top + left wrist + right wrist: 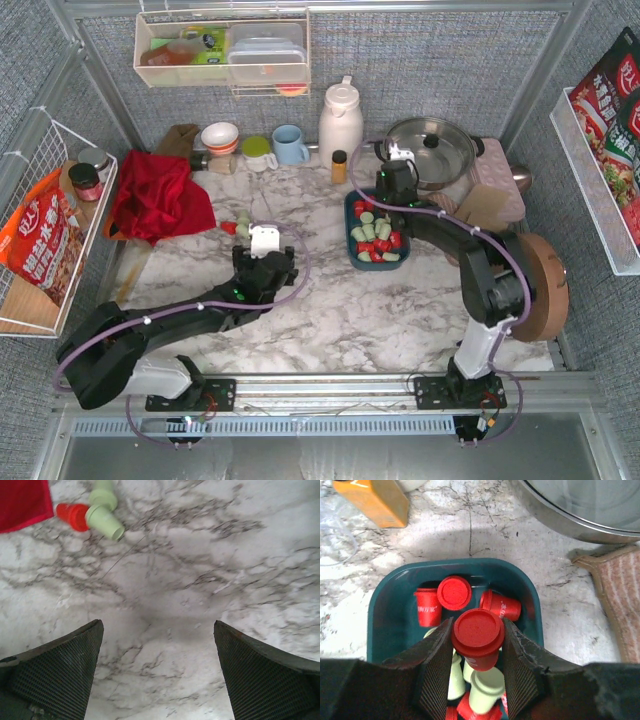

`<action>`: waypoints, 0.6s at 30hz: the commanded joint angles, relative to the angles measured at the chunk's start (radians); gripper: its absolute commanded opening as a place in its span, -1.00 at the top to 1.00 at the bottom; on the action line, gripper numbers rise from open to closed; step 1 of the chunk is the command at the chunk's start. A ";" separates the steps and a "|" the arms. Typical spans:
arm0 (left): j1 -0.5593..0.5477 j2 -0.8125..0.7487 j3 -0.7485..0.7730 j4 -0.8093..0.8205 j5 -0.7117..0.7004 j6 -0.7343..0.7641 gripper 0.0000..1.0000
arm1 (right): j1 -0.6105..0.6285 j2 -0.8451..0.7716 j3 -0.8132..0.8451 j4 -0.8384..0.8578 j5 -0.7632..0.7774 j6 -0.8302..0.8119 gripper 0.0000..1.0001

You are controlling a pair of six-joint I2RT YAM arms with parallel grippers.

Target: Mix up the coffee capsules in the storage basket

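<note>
Right wrist view: right claw (pixel 477 630) clamped on one bright red cup-shaped coffee capsule (pixel 476 635), upright, lid up. Dark teal plastic storage basket (pixel 379 615) directly beneath, frame centre, long axis vertical in frame. Left claw (pixel 157 624) wide open, empty; stray capsules (pixel 102 515) upper left

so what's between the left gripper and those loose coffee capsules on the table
Only bare marble tabletop; the left wrist view shows it between the open left gripper and the loose coffee capsules.
</note>
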 commanded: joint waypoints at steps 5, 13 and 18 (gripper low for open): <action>0.000 -0.037 -0.057 -0.154 -0.068 -0.143 -0.99 | -0.029 0.177 0.153 -0.166 -0.033 0.119 0.70; 0.001 -0.150 -0.128 -0.117 -0.134 -0.233 -0.99 | -0.032 0.185 0.156 -0.226 -0.270 0.194 -0.06; 0.014 -0.219 -0.176 -0.089 -0.200 -0.312 -0.99 | -0.026 0.065 0.070 -0.206 -0.320 0.213 -0.34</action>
